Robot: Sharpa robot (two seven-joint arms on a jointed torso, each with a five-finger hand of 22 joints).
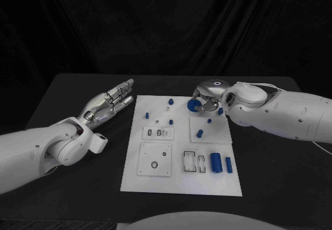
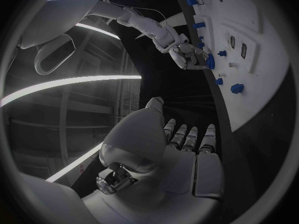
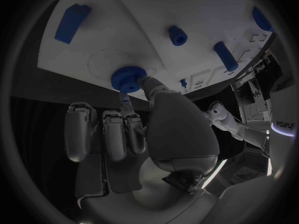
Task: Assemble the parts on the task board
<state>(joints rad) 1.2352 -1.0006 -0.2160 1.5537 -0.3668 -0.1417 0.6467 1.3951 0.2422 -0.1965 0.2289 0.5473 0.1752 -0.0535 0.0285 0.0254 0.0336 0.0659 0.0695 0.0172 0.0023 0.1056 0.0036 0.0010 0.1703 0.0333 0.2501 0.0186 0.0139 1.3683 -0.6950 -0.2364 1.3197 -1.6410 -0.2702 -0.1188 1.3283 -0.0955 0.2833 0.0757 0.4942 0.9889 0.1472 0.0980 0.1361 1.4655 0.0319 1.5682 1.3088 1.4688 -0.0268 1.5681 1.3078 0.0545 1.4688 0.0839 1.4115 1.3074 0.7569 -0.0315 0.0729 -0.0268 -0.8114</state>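
My right hand (image 1: 205,100) pinches a blue gear (image 1: 194,104) at the task board (image 1: 181,184)'s far edge; my left hand (image 1: 109,102) lies open, holding nothing.

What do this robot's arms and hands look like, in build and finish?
Both arms are smooth, rounded white shells with bulbous joints. The left hand and right hand are silver metal, many-fingered, with segmented fingers. A thin pale cable loops along the right arm near its wrist.

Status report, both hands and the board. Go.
Left hand open, flat beside white task board. Right hand pinching round blue toothed part at board's far edge. Nothing in the way.
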